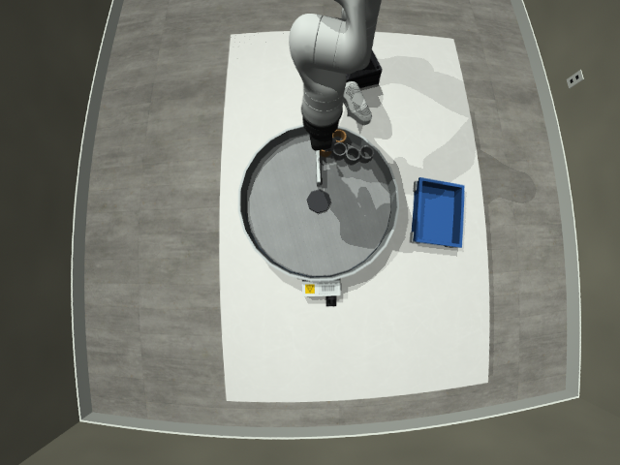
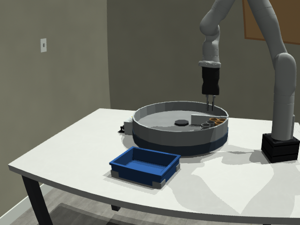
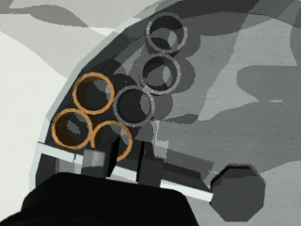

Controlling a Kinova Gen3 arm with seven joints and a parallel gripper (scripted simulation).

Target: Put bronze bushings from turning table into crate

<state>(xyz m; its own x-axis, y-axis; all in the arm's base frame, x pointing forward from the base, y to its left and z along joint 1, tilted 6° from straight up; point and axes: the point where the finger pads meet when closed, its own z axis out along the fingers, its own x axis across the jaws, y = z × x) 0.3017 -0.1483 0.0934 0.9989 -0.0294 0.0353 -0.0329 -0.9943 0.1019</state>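
Note:
Three bronze bushings stand upright in a cluster by the turning table's wall; one bronze bushing point(image 3: 93, 73) point(image 1: 340, 130) is beside another bronze bushing point(image 3: 71, 109) and a third bronze bushing point(image 3: 112, 122). Three steel bushings form a row beside them: a near one point(image 3: 134, 125), a middle one point(image 3: 161, 55) and a far one point(image 3: 166, 14). All are on the turning table point(image 1: 285, 225) point(image 2: 169, 139) point(image 3: 273, 127). The blue crate point(image 1: 462, 215) point(image 2: 135, 176) is empty. My gripper point(image 2: 210, 110) point(image 3: 129, 153) is partly open and empty, pointing down above the table near the third bronze bushing. The top view hides its fingertips.
A thin upright fence point(image 1: 318, 168) point(image 2: 196, 119) point(image 3: 188, 190) runs from the turning table's wall towards its dark hub point(image 1: 318, 201) point(image 2: 181, 122) point(image 3: 237, 193), beside the bushings. A raised wall rings the turning table. A white box point(image 1: 321, 289) sits outside it, opposite the arm's black base point(image 2: 281, 150).

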